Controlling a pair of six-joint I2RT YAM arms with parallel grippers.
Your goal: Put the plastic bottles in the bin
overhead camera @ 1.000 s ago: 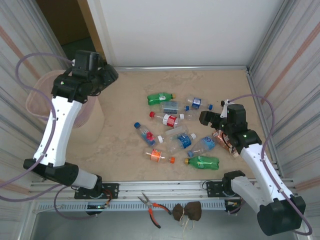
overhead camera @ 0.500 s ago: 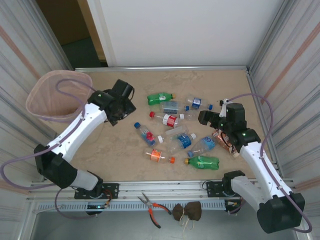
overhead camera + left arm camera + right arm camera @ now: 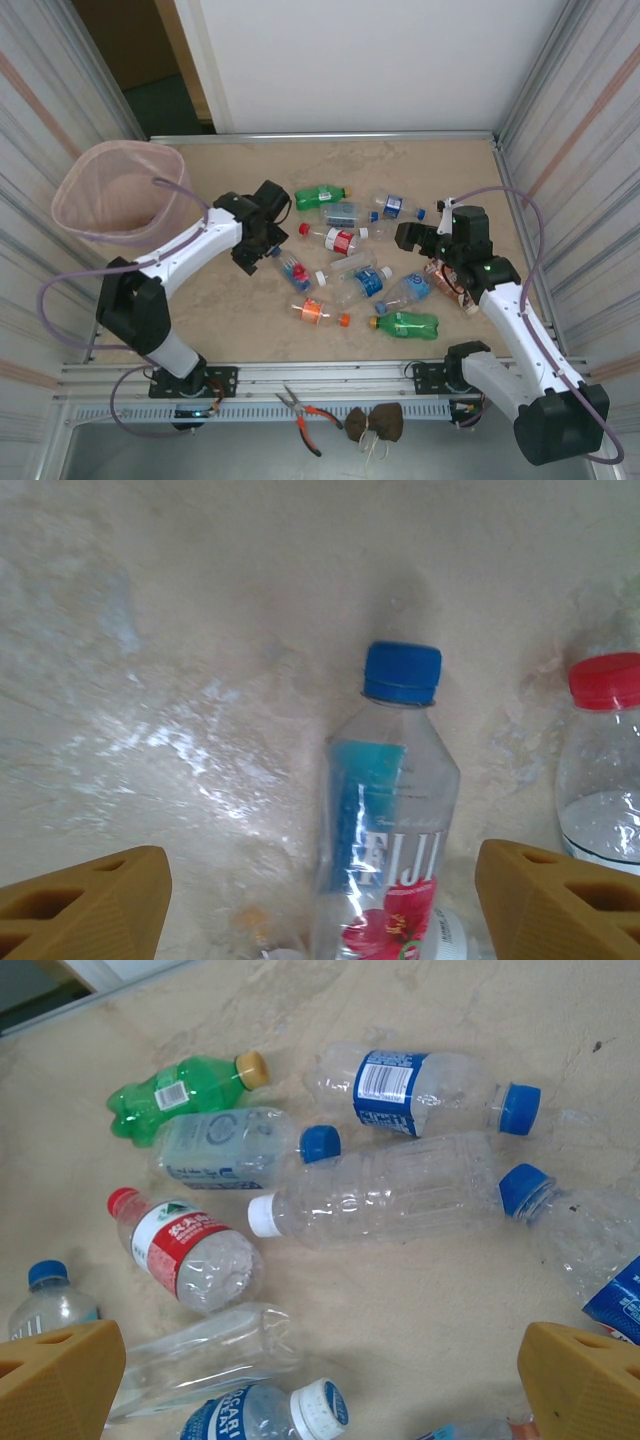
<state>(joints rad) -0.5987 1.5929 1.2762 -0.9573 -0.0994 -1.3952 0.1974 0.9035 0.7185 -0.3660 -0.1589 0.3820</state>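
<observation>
Still above a blue-capped bottle [image 3: 385, 810], not yet placed to close on it, the left gripper [image 3: 320, 880] hangs open and empty; the right gripper [image 3: 320, 1380] gapes empty over other bottles [image 3: 390, 1195], the bin [image 3: 85, 228] well apart from both

Table [image 3: 420, 165]: was a beige, marbled surface.
Bottles [image 3: 345, 240]: lay on their sides, scattered over its middle and right.
Bin [image 3: 130, 146]: stood upright at its left side.

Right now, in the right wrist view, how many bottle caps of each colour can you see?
Round blue plastic bottle caps: 4
Round white plastic bottle caps: 2
Round red plastic bottle cap: 1
Round yellow plastic bottle cap: 1
Total: 8
</observation>
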